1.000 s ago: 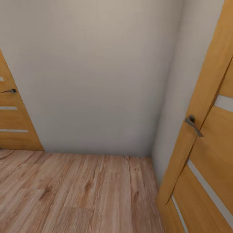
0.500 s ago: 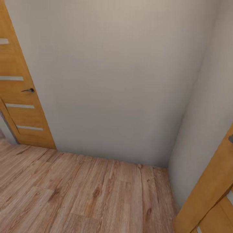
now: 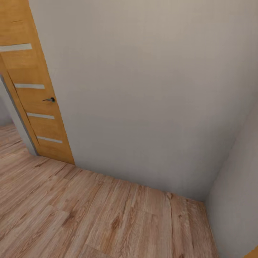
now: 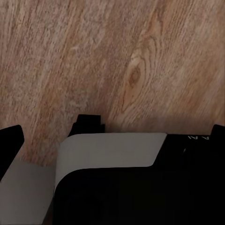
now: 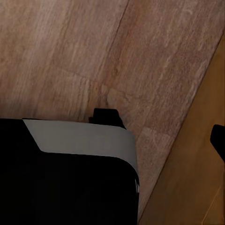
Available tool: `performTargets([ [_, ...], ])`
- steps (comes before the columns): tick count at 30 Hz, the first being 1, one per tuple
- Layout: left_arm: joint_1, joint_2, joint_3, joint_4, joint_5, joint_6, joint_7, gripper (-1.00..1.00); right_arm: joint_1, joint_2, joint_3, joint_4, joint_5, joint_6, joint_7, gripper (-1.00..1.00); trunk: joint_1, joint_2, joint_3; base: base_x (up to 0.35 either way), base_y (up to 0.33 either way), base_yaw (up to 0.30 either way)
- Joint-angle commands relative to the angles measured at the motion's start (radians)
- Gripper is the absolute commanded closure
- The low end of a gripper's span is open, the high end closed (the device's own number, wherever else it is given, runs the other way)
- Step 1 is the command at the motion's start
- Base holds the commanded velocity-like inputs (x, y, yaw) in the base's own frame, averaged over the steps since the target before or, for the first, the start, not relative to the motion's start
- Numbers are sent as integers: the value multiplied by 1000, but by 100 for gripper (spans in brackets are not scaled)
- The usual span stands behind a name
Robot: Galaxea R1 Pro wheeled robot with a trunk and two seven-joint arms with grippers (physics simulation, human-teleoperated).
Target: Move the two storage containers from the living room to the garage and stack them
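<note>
Head view faces a beige wall (image 3: 143, 89) corner beside a wooden door (image 3: 39, 107) on plank floor (image 3: 89, 215) (robot likely in transit); wrist views look down at planks, so each claw's state can't be told

The wooden door (image 3: 34, 89) at far left runs past the frame's top edge; both tools' fingertips are cut off.

Wood and matt paint around me.
I see a grained wood-plank floor (image 3: 89, 211), a matt plain wall (image 3: 150, 89), a smooth orange wood door (image 3: 34, 96) and its dark metal handle (image 3: 49, 99).
</note>
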State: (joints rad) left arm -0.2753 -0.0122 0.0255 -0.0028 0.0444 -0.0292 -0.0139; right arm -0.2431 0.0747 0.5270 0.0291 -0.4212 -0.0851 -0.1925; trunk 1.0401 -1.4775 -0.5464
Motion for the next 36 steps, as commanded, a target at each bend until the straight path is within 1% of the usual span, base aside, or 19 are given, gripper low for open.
performTargets([
  [1, -1, 0, 2, 1, 5, -3, -1, -100, -1, 1, 8, 3, -10, -6, -1, -100, 0, 0, -1, 121, 0, 72],
  [8, -1, 0, 2, 1, 5, -5, -1, -100, -1, 1, 8, 3, -12, -6, -2, -100, 0, 0, -1, 24, 0, 33],
  [21, -1, -1, 2, 1, 5, -5, -1, -100, -1, 1, 8, 3, -11, -7, -1, -100, 0, 0, -1, 7, 0, 254],
  [25, -1, 0, 2, 1, 5, -5, -1, -100, -1, 0, 8, 3, -11, -6, -1, -100, 0, 0, -1, 172, -77, 152],
  [36, -1, 0, 2, 1, 5, -5, -1, -100, -1, 0, 8, 3, -12, -5, -2, -100, 0, 0, -1, 243, -151, 12],
])
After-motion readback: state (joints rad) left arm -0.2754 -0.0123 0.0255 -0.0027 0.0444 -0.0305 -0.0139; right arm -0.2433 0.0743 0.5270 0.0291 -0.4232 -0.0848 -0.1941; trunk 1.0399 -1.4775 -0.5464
